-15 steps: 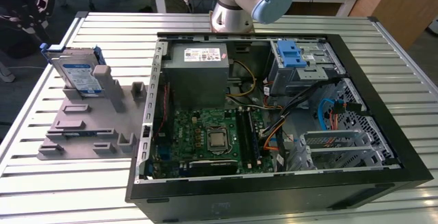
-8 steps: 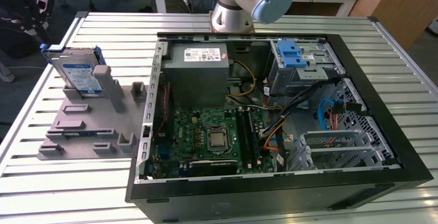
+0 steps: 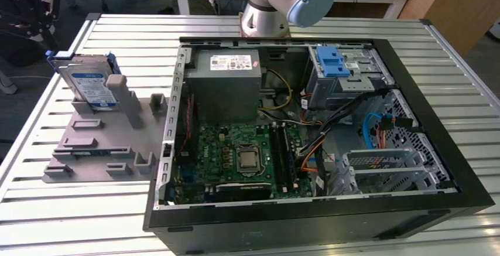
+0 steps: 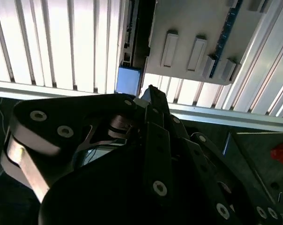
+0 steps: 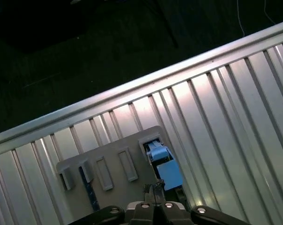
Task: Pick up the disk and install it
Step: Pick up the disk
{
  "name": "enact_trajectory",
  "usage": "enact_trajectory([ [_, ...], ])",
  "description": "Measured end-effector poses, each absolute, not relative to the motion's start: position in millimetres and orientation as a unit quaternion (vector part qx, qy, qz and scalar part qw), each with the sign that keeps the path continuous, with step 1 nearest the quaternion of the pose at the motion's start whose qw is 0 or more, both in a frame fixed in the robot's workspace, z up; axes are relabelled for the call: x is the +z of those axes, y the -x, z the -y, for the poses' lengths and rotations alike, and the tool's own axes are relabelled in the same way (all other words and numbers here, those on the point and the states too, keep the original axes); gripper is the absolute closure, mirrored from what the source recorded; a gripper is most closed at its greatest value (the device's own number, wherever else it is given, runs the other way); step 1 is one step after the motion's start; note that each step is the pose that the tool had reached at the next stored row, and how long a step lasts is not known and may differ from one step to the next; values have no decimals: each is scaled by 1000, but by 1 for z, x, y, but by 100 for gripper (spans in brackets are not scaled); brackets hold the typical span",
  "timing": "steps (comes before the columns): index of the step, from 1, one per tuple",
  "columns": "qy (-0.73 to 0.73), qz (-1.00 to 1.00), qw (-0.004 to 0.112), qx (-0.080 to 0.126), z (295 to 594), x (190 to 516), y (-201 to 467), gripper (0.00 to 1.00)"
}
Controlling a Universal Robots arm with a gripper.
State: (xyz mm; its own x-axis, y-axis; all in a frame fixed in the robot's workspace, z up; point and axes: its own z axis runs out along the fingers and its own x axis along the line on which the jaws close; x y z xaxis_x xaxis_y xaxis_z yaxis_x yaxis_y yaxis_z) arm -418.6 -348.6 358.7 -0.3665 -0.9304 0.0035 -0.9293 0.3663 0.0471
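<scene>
Disk [image 3: 86, 85] is found standing on edge in a grey slotted holder [image 3: 102, 150] on the slatted counter [image 3: 78, 209], at about nine o'clock from the open computer case [image 3: 312, 229] in the exterior view. It has not been lifted, so both the pick-up and the installing are judged to remain. In the first wrist view the tool [image 5: 153, 189] is seen near the holder and the counter's edge, its tips pressed together on nothing and apart from the disk. Further right, inside the case, a grey metal box [image 3: 226, 83] with a white sticker is set at eleven o'clock, a green circuit board [image 3: 234, 156] at seven o'clock, and a silver cage [image 3: 352, 74] with a blue latch at one o'clock; the empty silver bay at four o'clock is judged the likely seat for the disk. Loose cables [image 3: 312, 124] are strung between box and cage and could be snagged there. The arm's base [image 3: 266, 16] is mounted at twelve o'clock behind the case.
</scene>
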Motion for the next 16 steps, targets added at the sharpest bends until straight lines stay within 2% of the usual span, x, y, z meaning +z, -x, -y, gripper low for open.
enact_trajectory([
  [7,-594,805,8,-13,347,355,419,89],
  [8,-596,803,8,-13,346,354,419,83],
  [9,-599,801,8,-13,344,354,419,83],
  [11,-604,797,8,-13,342,353,419,71],
  [12,-608,794,8,-12,341,352,419,71],
  [14,-616,788,8,-12,340,350,419,59],
  [15,-622,783,8,-12,340,349,419,59],
  [16,-629,778,8,-12,340,348,419,53],
])
